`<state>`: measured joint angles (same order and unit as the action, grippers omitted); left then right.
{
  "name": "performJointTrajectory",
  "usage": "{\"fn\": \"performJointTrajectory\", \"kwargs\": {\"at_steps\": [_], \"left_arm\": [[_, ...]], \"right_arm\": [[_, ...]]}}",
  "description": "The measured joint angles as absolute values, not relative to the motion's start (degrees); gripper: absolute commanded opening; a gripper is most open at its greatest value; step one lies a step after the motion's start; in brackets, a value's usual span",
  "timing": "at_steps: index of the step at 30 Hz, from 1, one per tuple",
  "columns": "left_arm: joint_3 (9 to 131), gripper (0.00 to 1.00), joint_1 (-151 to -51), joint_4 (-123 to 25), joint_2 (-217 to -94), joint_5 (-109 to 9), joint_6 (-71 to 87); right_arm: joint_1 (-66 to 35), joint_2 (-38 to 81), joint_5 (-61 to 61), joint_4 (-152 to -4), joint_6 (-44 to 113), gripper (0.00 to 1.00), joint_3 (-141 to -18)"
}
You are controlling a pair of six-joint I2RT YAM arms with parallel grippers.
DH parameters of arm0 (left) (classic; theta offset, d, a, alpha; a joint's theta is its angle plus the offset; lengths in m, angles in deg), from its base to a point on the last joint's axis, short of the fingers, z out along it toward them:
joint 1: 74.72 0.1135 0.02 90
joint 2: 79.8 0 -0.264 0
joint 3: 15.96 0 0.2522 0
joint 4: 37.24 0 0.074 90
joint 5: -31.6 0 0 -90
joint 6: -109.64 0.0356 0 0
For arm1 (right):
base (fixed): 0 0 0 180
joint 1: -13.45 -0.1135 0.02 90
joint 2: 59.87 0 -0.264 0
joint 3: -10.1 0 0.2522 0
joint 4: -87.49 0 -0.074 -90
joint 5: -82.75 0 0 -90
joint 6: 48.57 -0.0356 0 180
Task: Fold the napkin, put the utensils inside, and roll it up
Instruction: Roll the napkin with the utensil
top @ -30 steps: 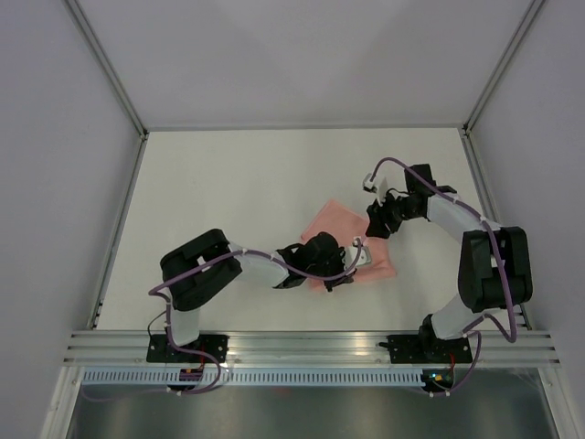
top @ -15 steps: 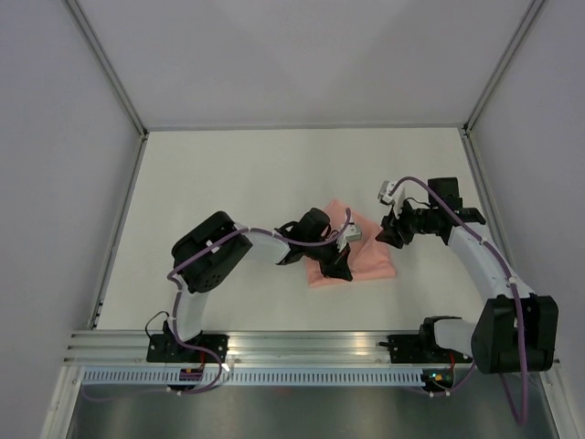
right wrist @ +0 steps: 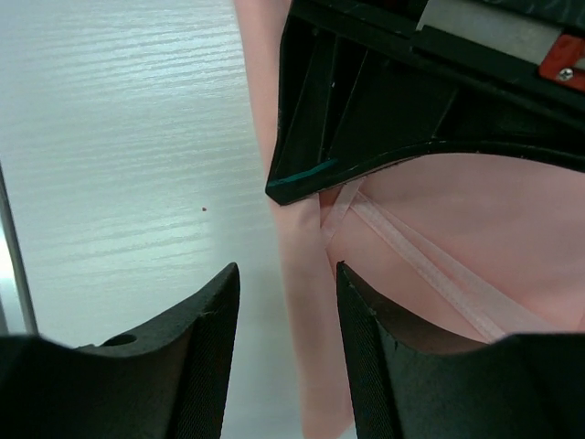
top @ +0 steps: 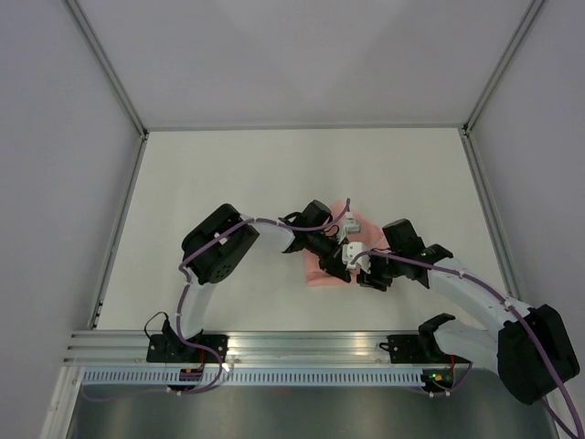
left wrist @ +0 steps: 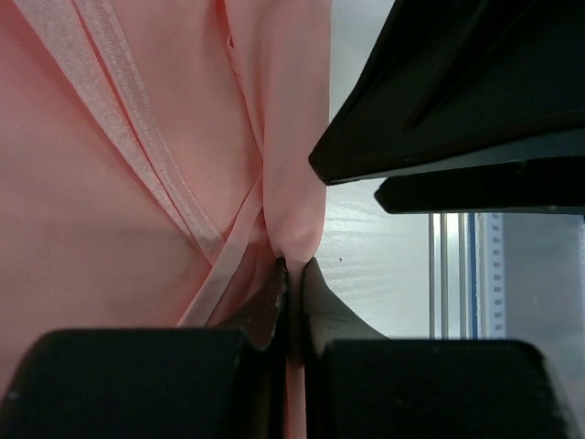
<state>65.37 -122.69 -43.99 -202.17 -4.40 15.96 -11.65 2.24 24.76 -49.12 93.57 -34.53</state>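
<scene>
The pink napkin (top: 318, 274) lies bunched at mid table, mostly covered by both grippers. My left gripper (top: 342, 266) is shut on a raised fold of the napkin (left wrist: 137, 183), the cloth pinched between its fingertips (left wrist: 292, 270). My right gripper (top: 360, 273) stands close beside it on the near right, open. In the right wrist view a narrow rolled edge of the napkin (right wrist: 302, 302) runs between the right gripper's (right wrist: 285, 315) spread fingers, nearer the right one. The left gripper's black body (right wrist: 411, 82) fills the top of that view. No utensils are in sight.
The white table (top: 228, 183) is bounded by grey walls at the back and sides. An aluminium rail (top: 311, 343) carrying both arm bases runs along the near edge. The right arm's links (top: 475, 297) stretch across the near right of the table.
The right arm has swung from the napkin's far right side to its near edge, beside the left gripper. The left gripper has stayed in place with the fold. The napkin looks narrower.
</scene>
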Motion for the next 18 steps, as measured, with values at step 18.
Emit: {"fn": "performJointTrajectory", "kwargs": {"at_steps": [18], "left_arm": [[67.3, 0.02, -122.1, -49.3, -204.0, 0.2, 14.2]], "right_arm": [[-24.0, 7.9, 15.1, -61.4, 90.1, 0.39, -30.2]]}}
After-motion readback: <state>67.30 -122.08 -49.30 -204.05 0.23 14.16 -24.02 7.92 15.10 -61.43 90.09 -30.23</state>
